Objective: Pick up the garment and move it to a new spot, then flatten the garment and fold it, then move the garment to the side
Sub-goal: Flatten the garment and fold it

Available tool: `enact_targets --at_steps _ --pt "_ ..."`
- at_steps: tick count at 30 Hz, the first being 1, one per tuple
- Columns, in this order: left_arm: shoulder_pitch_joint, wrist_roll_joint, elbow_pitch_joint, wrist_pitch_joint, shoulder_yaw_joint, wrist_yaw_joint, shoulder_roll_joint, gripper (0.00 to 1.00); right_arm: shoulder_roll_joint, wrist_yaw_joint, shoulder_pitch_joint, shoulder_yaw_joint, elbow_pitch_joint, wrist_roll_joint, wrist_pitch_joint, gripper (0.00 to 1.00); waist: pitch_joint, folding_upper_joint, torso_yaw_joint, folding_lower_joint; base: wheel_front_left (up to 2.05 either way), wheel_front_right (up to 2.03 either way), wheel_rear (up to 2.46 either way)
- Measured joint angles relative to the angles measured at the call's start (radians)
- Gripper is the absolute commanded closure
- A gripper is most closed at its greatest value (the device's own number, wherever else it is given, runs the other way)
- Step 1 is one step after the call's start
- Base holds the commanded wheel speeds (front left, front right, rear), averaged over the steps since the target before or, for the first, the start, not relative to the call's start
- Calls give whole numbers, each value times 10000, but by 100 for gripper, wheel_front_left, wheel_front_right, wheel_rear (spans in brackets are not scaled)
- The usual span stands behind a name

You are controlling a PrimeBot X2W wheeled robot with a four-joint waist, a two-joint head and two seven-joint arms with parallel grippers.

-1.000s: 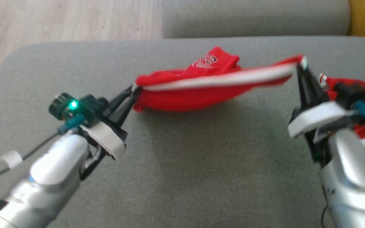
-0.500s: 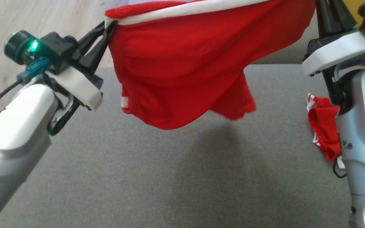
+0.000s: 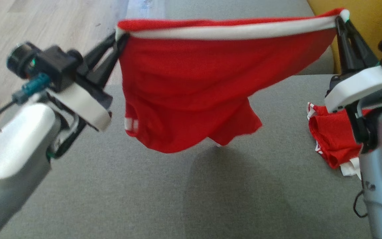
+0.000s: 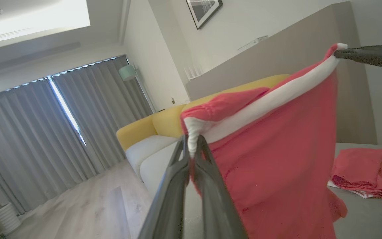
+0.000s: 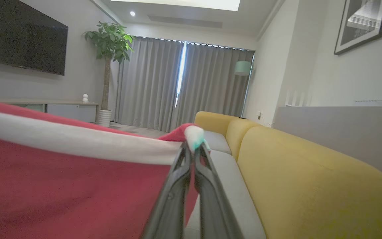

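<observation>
The left arm [image 3: 15, 146] slants up and inward from the lower left of the head view, its jaws pressed together on one end of the white band of the garment [image 3: 191, 89]. The right arm [image 3: 381, 159] rises steeply at the right edge, long dark fingers [image 3: 350, 46] pointing up, jaws pinched on the band's other end. Both wrists are raised to about the same height, well apart.

Red garment [image 3: 191, 89] with white band; grey cushion [image 3: 177, 199]; yellow sofa [image 5: 310, 176].
</observation>
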Motion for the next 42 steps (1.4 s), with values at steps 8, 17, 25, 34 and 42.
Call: enact_targets --at_steps 8,17,25,34,42 --pt "624 -416 -1177 627 -115 249 470 100 -368 0 383 213 -826 295 784 100 297 0 -141 0 0 0 0" --pt "-1220 -499 209 752 441 -224 370 100 -322 0 -2818 796 685 1057 1273 100 2122 0 -370 4 0 0 0" --pt "-5172 543 3388 -453 840 -746 -844 100 194 0 -7899 385 4192 -305 -77 100 4620 -1 -554 7 0 0 0" --pt "-6384 1032 5846 -2121 817 -1003 -2088 100 543 0 -9016 -347 7392 -1722 -2029 100 6314 -1 -608 7 0 0 0" --pt "-4262 832 5202 -2240 -623 -1083 -2224 100 598 0 -7691 207 9482 -1655 -2535 100 6199 -1 -436 0 0 0 0"
